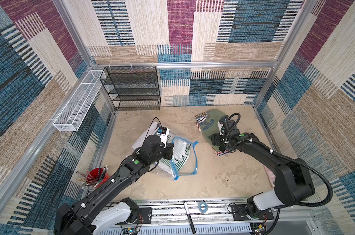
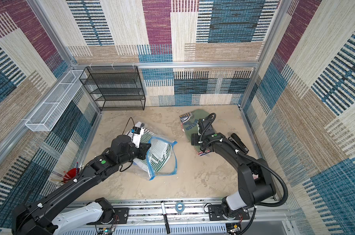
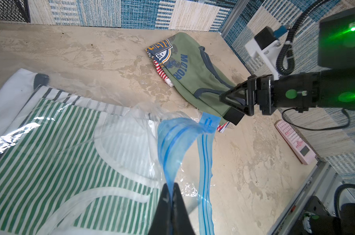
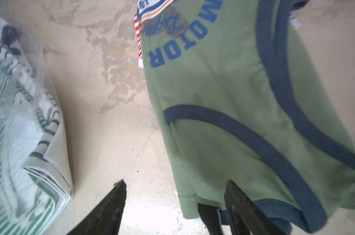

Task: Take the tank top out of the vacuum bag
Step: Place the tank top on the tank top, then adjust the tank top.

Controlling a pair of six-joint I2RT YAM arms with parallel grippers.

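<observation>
The vacuum bag [image 1: 184, 164] [image 2: 164, 164], clear plastic with a blue zip strip [image 3: 172, 142], lies mid-table. My left gripper [image 3: 171, 184] [image 1: 170, 151] is shut on the zip strip and holds that edge up off the table. Green-and-white striped garments [image 3: 50, 142] [image 1: 180, 150] lie inside the bag. A green tank top [image 1: 210, 124] [image 2: 190, 127] [image 4: 223, 101] printed "MOTOR" lies outside the bag at the back right, on a red-striped garment. My right gripper [image 4: 175, 181] [image 3: 226, 107] is open over its near hem, holding nothing.
A black mesh shelf [image 1: 132, 87] and a white wire basket [image 1: 77, 101] stand at the back left. A red cup of pencils [image 1: 95, 177] sits front left. A pink calculator [image 3: 294, 142] and a black stapler [image 2: 239, 143] lie by the right wall.
</observation>
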